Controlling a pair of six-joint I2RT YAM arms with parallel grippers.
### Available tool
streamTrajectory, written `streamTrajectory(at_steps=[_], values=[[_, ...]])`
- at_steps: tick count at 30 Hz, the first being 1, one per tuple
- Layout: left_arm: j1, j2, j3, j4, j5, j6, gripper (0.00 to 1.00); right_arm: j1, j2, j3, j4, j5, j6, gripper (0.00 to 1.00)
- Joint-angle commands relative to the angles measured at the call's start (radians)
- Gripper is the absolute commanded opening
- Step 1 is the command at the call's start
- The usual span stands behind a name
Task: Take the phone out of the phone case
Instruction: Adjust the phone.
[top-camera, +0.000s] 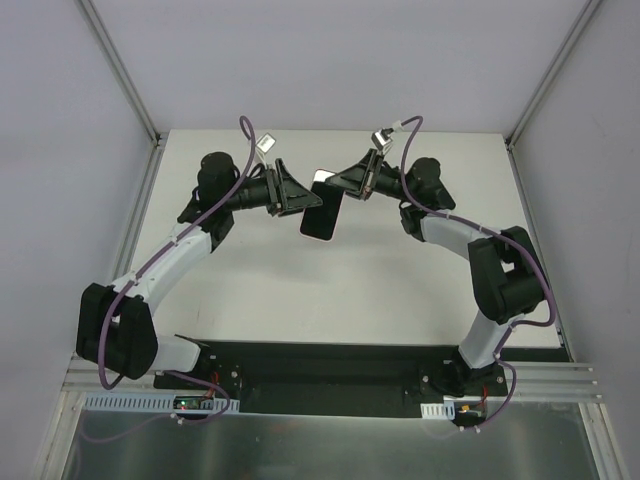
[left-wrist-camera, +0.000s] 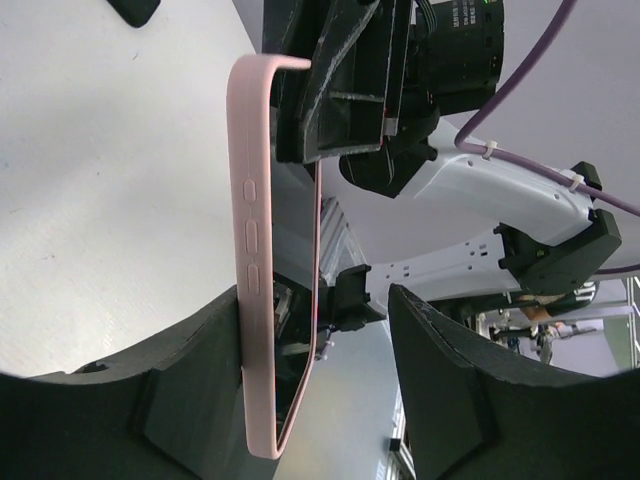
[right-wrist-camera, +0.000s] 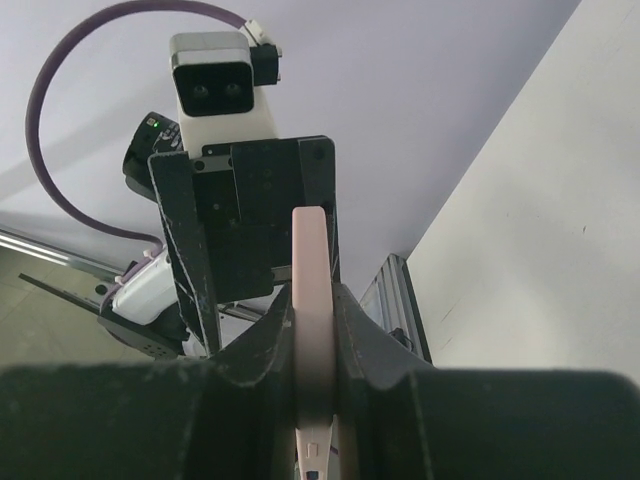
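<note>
From above, both arms reach to the middle of the white table (top-camera: 400, 290) and meet over its far half. The phone (top-camera: 320, 218) hangs in the air between them, dark face up toward the camera and still seated in the phone case (top-camera: 319, 238), whose salmon-pink rim shows around it. The left gripper (top-camera: 292, 195) is at one side and the right gripper (top-camera: 345, 185) at the upper end. Lifting it clear of the table probably gives both claws room to reach the edges.

In the left wrist view the case (left-wrist-camera: 250, 250) stands edge-on, with its side buttons facing the camera. One of the left fingers (left-wrist-camera: 180, 390) lies against the case's back, while the other stands apart from the front rim with bare space between. This claw is therefore spread rather than clamped. It seems placed to brace the shell or to push the phone through from behind. At the top, the right gripper (left-wrist-camera: 310, 110) has the far end of the case pinched.

The right wrist view shows the case (right-wrist-camera: 310, 290) as a narrow pink strip rising between the right gripper's (right-wrist-camera: 312, 345) dark fingers. They press it from both sides, so this claw is closed on the case and carries its weight. Beyond it, the left gripper faces the camera. The phone itself cannot be made out from this angle.
</note>
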Motion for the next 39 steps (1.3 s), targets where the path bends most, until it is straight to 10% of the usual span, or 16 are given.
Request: streamTrajectory(at_steps=[1,7,17,20,23,26,28,39], values=[[0.005,0.046,0.070,0.125,0.063,-0.029,0.58,0.014,-0.015,0.042,0.045,-0.037,-0.018,0.02],[0.005,0.088,0.102,0.125,0.083,-0.024,0.63,0.031,-0.021,0.054,0.032,-0.040,-0.034,0.01],[0.005,0.088,0.078,0.125,0.094,-0.021,0.25,0.033,-0.018,0.086,-0.023,-0.024,-0.057,0.01],[0.005,0.094,0.073,0.125,0.099,-0.024,0.00,0.033,-0.021,0.095,-0.047,-0.024,-0.080,0.01],[0.005,0.080,0.061,0.125,0.085,-0.023,0.00,0.031,-0.024,0.118,-0.122,-0.024,-0.115,0.03],[0.013,0.080,0.058,0.115,0.063,-0.034,0.00,0.023,-0.030,0.128,-0.193,-0.020,-0.138,0.72],[0.025,0.083,0.053,0.119,0.060,-0.044,0.00,0.005,-0.070,0.116,-0.288,-0.006,-0.179,0.90],[0.123,0.100,-0.030,0.340,0.005,-0.322,0.00,-0.063,-0.547,-0.173,-0.850,0.121,-0.623,0.96]])
